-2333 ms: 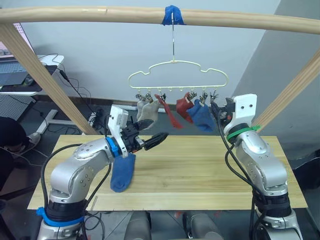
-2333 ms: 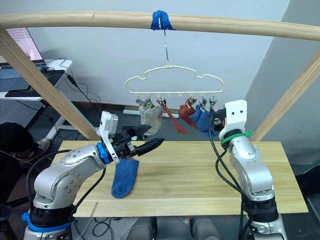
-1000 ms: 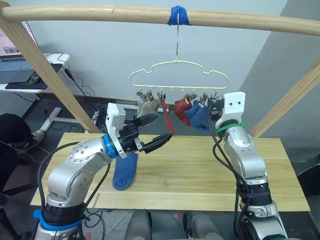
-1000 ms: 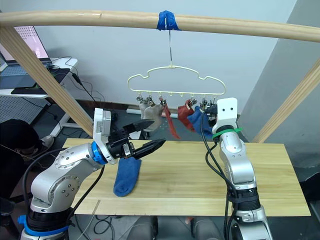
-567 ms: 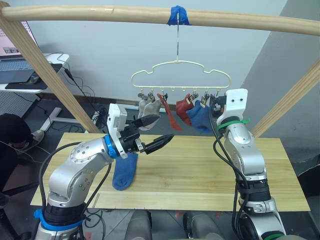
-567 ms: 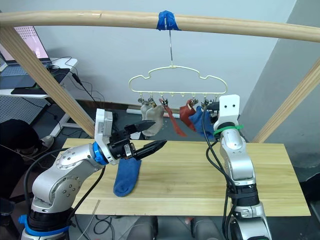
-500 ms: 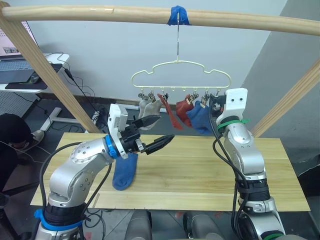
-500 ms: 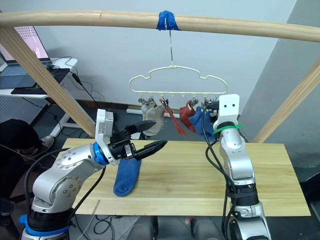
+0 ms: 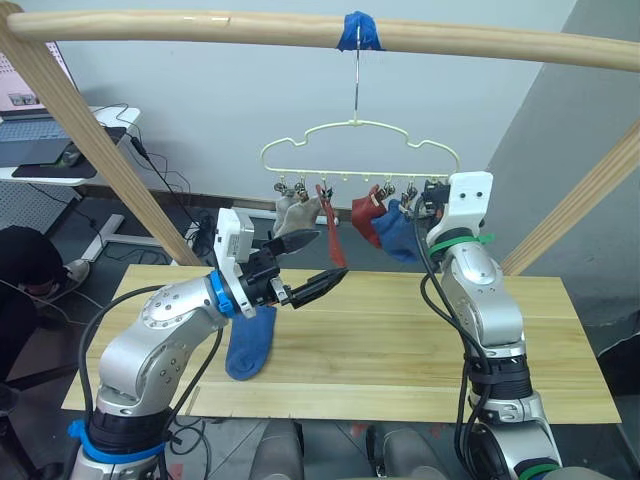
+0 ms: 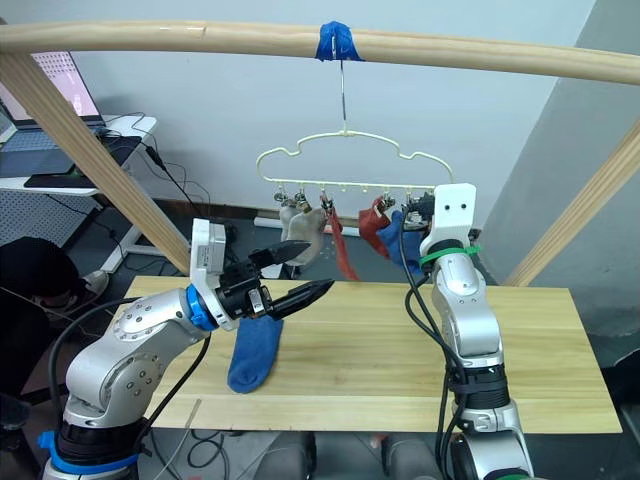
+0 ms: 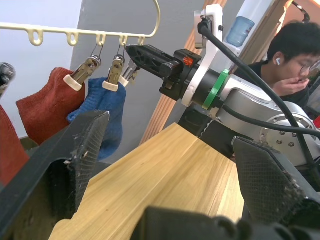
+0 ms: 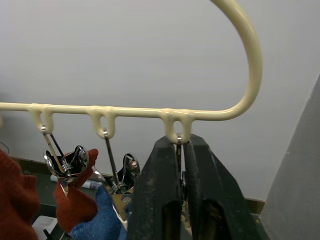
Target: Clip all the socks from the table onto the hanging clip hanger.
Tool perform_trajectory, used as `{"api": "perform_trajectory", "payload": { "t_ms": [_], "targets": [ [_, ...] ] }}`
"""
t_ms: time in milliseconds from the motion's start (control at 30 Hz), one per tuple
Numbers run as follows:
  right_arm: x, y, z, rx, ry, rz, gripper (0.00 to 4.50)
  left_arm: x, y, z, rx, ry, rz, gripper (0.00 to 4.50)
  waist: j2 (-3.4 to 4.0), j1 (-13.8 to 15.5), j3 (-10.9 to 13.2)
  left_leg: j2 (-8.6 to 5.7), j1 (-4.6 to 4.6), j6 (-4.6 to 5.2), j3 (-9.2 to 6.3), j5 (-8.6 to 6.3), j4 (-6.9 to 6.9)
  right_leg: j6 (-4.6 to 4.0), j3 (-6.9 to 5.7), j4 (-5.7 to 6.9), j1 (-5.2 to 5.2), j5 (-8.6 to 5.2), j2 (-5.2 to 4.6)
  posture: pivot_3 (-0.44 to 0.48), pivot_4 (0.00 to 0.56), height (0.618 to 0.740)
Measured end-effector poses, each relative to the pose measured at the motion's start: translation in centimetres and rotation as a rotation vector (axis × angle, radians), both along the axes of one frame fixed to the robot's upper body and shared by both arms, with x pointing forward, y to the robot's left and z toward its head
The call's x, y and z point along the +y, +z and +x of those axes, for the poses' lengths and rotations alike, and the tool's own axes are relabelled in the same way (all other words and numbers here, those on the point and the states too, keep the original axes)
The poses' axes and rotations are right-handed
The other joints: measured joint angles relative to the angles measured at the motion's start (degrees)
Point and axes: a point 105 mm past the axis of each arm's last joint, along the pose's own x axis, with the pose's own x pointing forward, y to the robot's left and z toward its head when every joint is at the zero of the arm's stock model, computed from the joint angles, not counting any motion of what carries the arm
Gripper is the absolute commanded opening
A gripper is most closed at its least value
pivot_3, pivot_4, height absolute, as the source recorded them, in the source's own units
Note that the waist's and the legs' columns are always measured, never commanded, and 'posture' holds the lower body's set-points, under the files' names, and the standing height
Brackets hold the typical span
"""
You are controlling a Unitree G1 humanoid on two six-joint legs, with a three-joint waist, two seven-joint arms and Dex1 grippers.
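In the right wrist view we are seeing our right gripper (image 12: 181, 190) pinching the last metal clip (image 12: 178, 150) at the right end of the clip hanger (image 9: 360, 148), detail the head views are hiding. From the head we are watching our left gripper (image 9: 308, 263) hanging spread wide and empty above the table (image 9: 400, 340), where one blue sock (image 9: 250, 342) is lying flat beneath it. The left wrist view is catching a person (image 11: 295, 55) beyond the table.
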Motion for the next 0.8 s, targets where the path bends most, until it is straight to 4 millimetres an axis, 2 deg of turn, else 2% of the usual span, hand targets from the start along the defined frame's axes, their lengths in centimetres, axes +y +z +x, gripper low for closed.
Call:
{"api": "perform_trajectory", "payload": {
  "t_ms": [200, 333, 400, 600, 667, 800],
  "targets": [
    [-0.2, 0.2, 0.0, 0.006, 0.082, 0.03, 0.0, -0.2, -0.4, -0.1, 0.015, -0.003, -0.01, 4.5, 0.02, -0.1, 0.0, 0.0, 0.0, 0.0, 0.02, 0.0, 0.0, 0.0, 0.02, 0.0, 0.0, 0.0, 0.0, 0.055, 0.182, 0.74],
    [-1.3, 0.7, 0.3, 0.072, 0.193, 0.054, 0.0, 0.6, -2.1, 0.4, 0.071, 0.053, 0.01, 4.5, 0.04, -0.2, 0.0, 0.0, 0.03, 0.01, 0.01, 0.0, 0.01, 0.0, 0.01, 0.01, 0.01, 0.0, 0.0, 0.037, 0.188, 0.74],
    [-1.7, 0.9, 0.3, 0.134, 0.259, 0.108, 0.0, 1.5, -3.9, 0.9, 0.128, 0.109, 0.032, 4.5, 0.04, -0.2, 0.0, 0.01, 0.05, 0.02, 0.0, -0.01, 0.0, 0.0, 0.01, 0.02, 0.03, 0.0, 0.01, 0.03, 0.19, 0.74],
    [-2.6, 2.1, -0.7, 0.335, 0.447, 0.18, 0.0, 6.6, -13.3, 2.4, 0.363, 0.349, 0.239, 4.5, 0.09, -0.4, 0.1, 0.01, 0.04, 0.03, 0.0, -0.02, 0.0, -0.02, 0.0, -0.01, 0.0, -0.01, 0.01, 0.005, 0.192, 0.74],
    [-2.2, 1.8, -1.3, 0.401, 0.496, 0.207, 0.0, 7.6, -14.7, 2.8, 0.374, 0.392, 0.287, 4.5, 0.1, -0.4, 0.1, 0.0, 0.03, 0.03, 0.03, -0.02, -0.01, -0.02, 0.02, -0.03, 0.0, -0.01, 0.01, -0.004, 0.189, 0.74],
    [-1.2, 1.6, -1.9, 0.486, 0.56, 0.217, 0.0, 8.7, -16.4, 5.0, 0.374, 0.474, 0.346, 4.5, 0.12, -0.3, 0.1, -0.03, 0.01, 0.03, 0.04, -0.02, 0.0, -0.02, 0.03, -0.04, -0.01, -0.01, 0.0, -0.011, 0.188, 0.74]
  ]
}}
